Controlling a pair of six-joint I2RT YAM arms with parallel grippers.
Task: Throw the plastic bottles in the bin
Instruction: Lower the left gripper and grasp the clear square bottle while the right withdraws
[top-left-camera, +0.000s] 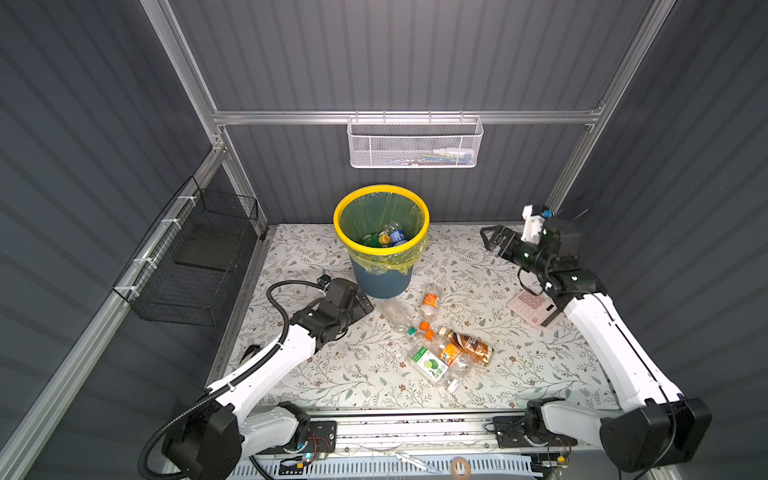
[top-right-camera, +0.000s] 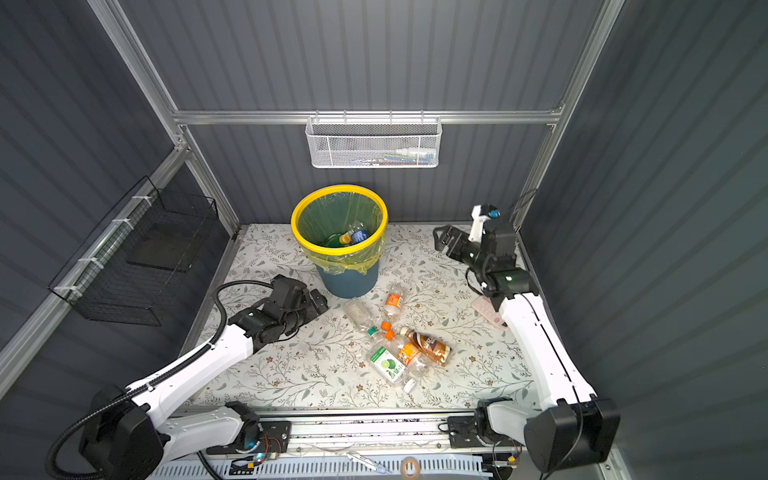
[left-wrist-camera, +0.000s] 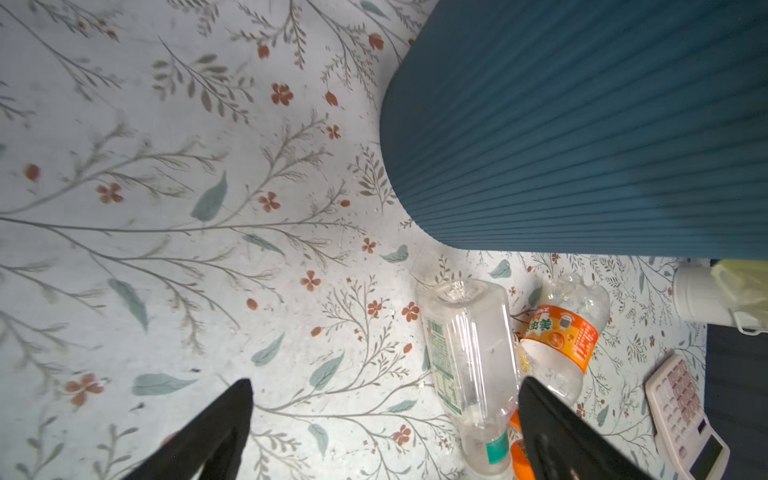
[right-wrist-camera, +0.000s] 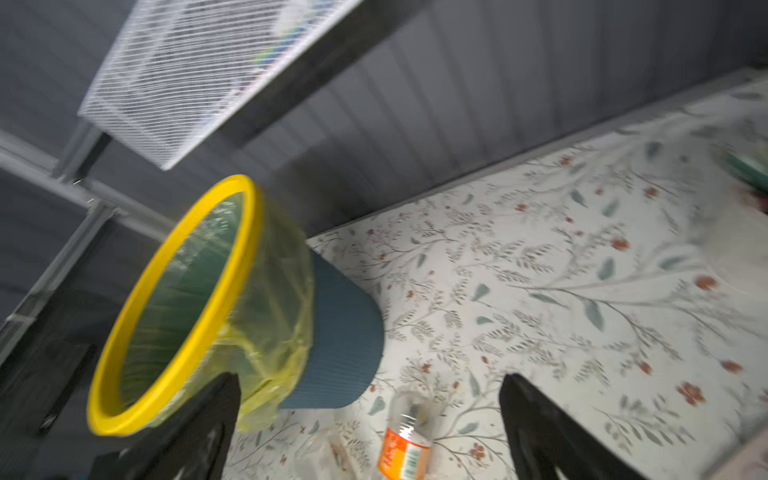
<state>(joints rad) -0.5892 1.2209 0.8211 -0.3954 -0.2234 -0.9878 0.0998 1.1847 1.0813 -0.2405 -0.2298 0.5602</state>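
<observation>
A round dark blue plastic bin (top-left-camera: 381, 282) was set at the back of a floral-patterned table (top-left-camera: 332, 374), with clear plastic bottles (top-left-camera: 397, 237) inside. Loose bottles (top-left-camera: 449, 353) were scattered just before it, a pink plastic calculator (top-left-camera: 532, 309) to their right. A white mesh basket (top-left-camera: 415, 145) was hung on the wall behind.

Can't count the plastic bottles (top-left-camera: 394, 237) in the bin (top-left-camera: 382, 282), mostly tucked behind rim and liner. Can't make out the stuff inside the white mesh basket (top-left-camera: 415, 145), way too small. Only catch half the pink calculator (top-left-camera: 530, 309), rest buried under the right arm (top-left-camera: 602, 345). Slight motion blur across the right wrist view, orange-label bottle (right-wrist-camera: 403, 452) chopped off at the edge. Clear bottle (left-wrist-camera: 469, 345) clipped at the cap end in the left wrist view.
</observation>
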